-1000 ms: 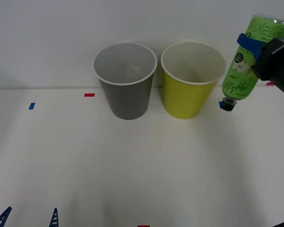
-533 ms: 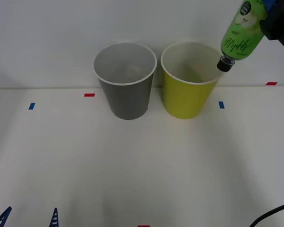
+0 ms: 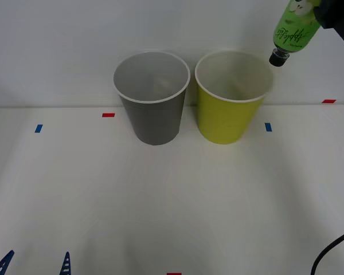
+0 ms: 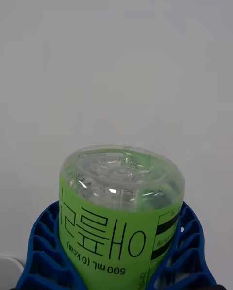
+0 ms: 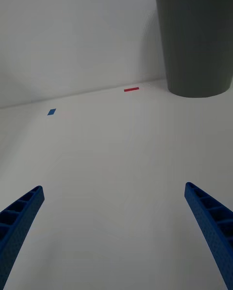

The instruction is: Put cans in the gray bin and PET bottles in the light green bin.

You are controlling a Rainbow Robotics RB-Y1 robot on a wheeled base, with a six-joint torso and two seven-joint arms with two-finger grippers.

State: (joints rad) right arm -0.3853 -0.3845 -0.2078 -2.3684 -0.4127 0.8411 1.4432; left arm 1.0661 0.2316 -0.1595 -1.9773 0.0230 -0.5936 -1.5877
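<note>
In the front view, the small plastic PET bottle with its bright green label and black screw cap (image 3: 296, 28) hangs in the upper right of the frame, tilted cap-down, its cap just beside and above the right rim of the tall yellow-green bin with a white rim (image 3: 232, 100). The bottle is not inside the bin yet. The right hand (image 3: 324, 8) holds it at the top right corner, mostly cut off by the frame edge. Left of the yellow-green bin, close beside it, stands the dark-gray tapered bin with a white rim (image 3: 153, 100), both at the back of the white table (image 3: 172, 200). Two blue fingertips of the left hand (image 3: 34, 264) show at the lower left edge.

In the right wrist view, the ribbed blue fingers (image 4: 43, 251) clamp the bottle (image 4: 119, 212) on both sides of its labelled body near the base, whose clear moulded bottom faces the camera. The bottle looks empty, so probably light and thin-walled, likely to dent under pressure, with a smooth, slippery label; the hold near the base seems sound.

In the left wrist view, the left hand (image 5: 116, 231) has its fingers spread wide apart and empty over bare table, with the gray bin (image 5: 196, 42) in the upper right.
</note>
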